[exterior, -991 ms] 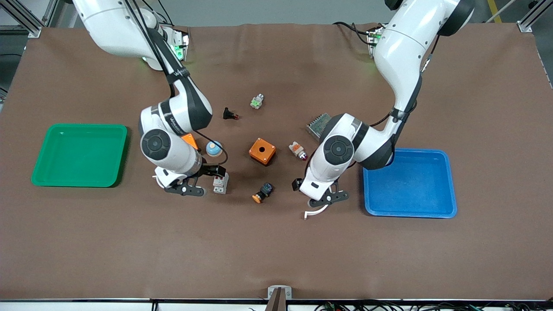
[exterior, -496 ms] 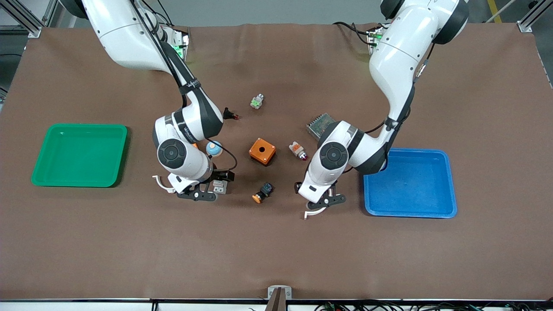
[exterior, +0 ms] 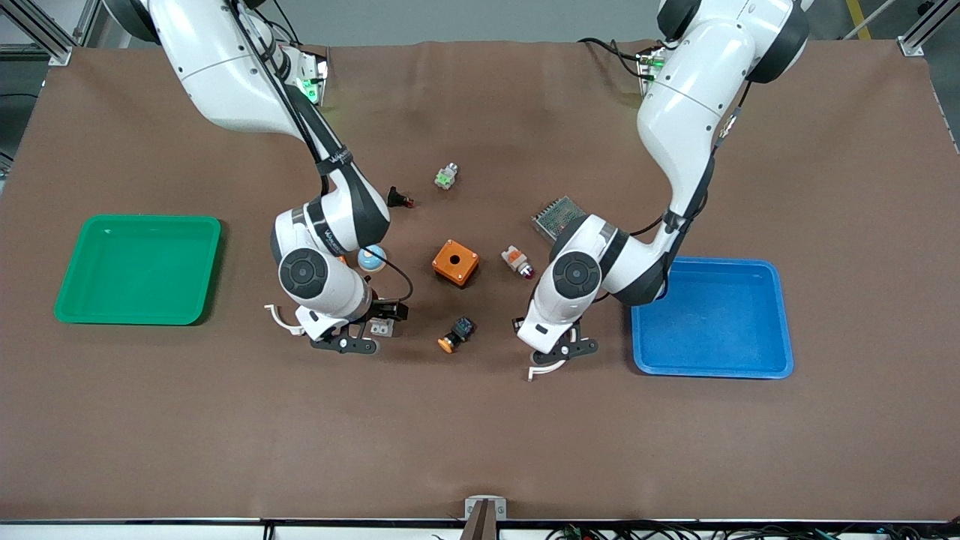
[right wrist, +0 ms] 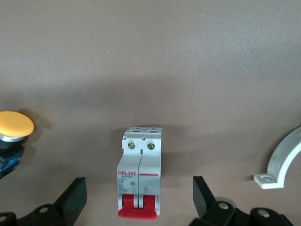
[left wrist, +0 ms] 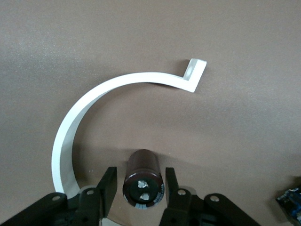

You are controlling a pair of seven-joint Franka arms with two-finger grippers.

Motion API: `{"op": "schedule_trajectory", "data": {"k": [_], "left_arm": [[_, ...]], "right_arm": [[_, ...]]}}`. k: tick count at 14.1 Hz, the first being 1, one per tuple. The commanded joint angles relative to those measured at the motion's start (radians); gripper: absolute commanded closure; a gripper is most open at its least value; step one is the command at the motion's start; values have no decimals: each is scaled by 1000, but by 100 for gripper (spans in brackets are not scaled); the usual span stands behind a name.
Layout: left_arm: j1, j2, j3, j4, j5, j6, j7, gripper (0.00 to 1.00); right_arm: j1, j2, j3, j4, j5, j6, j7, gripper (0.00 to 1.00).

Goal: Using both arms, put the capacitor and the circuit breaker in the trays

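The capacitor (left wrist: 143,180), a dark cylinder with a silvery-studded top, stands on the brown mat between the fingers of my left gripper (left wrist: 139,190). The fingers are open, with a small gap on each side. In the front view the left gripper (exterior: 562,346) hides it. The circuit breaker (right wrist: 139,182), white-grey with red levers, lies flat between the wide-open fingers of my right gripper (right wrist: 138,200). In the front view the right gripper (exterior: 358,339) is low over the circuit breaker (exterior: 383,327), which only partly shows.
A green tray (exterior: 139,225) sits at the right arm's end and a blue tray (exterior: 712,371) at the left arm's end. An orange box (exterior: 455,262), an orange-capped button (exterior: 454,335), a white-and-orange part (exterior: 517,259) and white curved clips (exterior: 546,367) (exterior: 279,318) lie nearby.
My right gripper has moved toward the left arm's end and now straddles the circuit breaker. My left gripper has shifted slightly and settled around the capacitor.
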Motion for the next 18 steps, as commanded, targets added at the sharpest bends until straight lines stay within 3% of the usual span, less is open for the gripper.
{"op": "schedule_trajectory", "data": {"k": [1, 3, 7, 10, 13, 18], "left_arm": [[-8, -2, 6, 19, 50, 6, -12, 99], [9, -40, 6, 15, 90, -5, -18, 100], [109, -167, 5, -27, 101, -114, 49, 100], [242, -296, -2, -177, 102, -120, 218, 100], [345, -348, -6, -290, 102, -112, 304, 100], [446, -361, -8, -476, 102, 12, 310, 99]], "right_arm": [[7, 19, -7, 21, -7, 2, 13, 8], [8, 32, -7, 21, -6, 10, 13, 23], [8, 37, -5, 21, -4, 36, 13, 64], [4, 29, -5, 25, -4, 30, 10, 83], [-15, 8, -10, 44, -6, -33, 3, 84], [-99, -170, -80, 143, -7, -514, -93, 83]]}}
